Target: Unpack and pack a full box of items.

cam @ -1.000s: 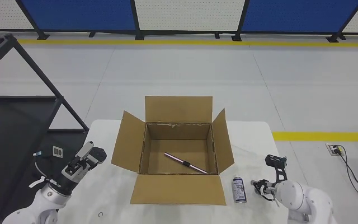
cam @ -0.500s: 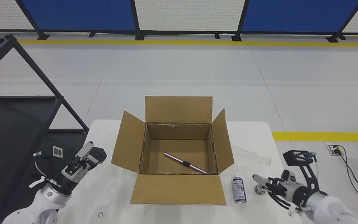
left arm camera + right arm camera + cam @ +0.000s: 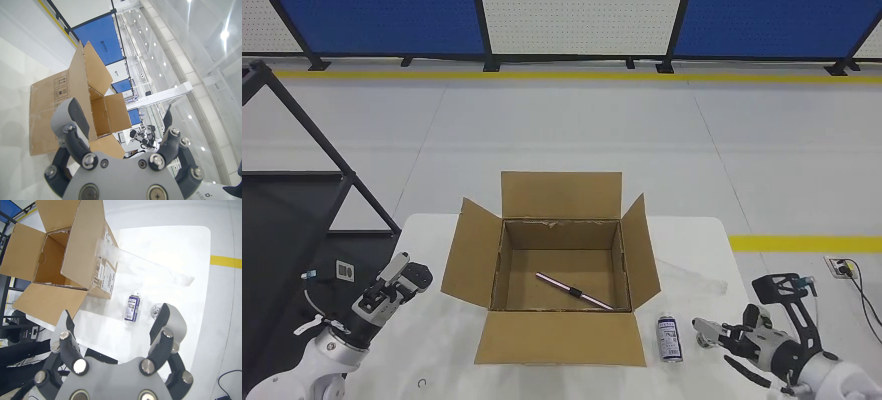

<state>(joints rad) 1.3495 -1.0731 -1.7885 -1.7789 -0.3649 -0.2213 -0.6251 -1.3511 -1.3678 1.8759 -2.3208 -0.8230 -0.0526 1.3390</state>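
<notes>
Open box with one item left inside, three out on the table

The brown cardboard box [image 3: 560,338] sits mid-table [image 3: 432,340], all four flaps folded outward, shipping marks printed on its outer walls. A thin rod [image 3: 574,291] with a pinkish shaft lies flat on the box floor, running diagonally toward the near right corner. A small purple can [image 3: 669,338] with a white label is on the table just beside the box's near right corner; it lies on its side. A long clear plastic sleeve [image 3: 143,266] lies with one end propped up against the box's right wall. A small round clear cap [image 3: 155,311] rests near the can, apart from it.
</notes>
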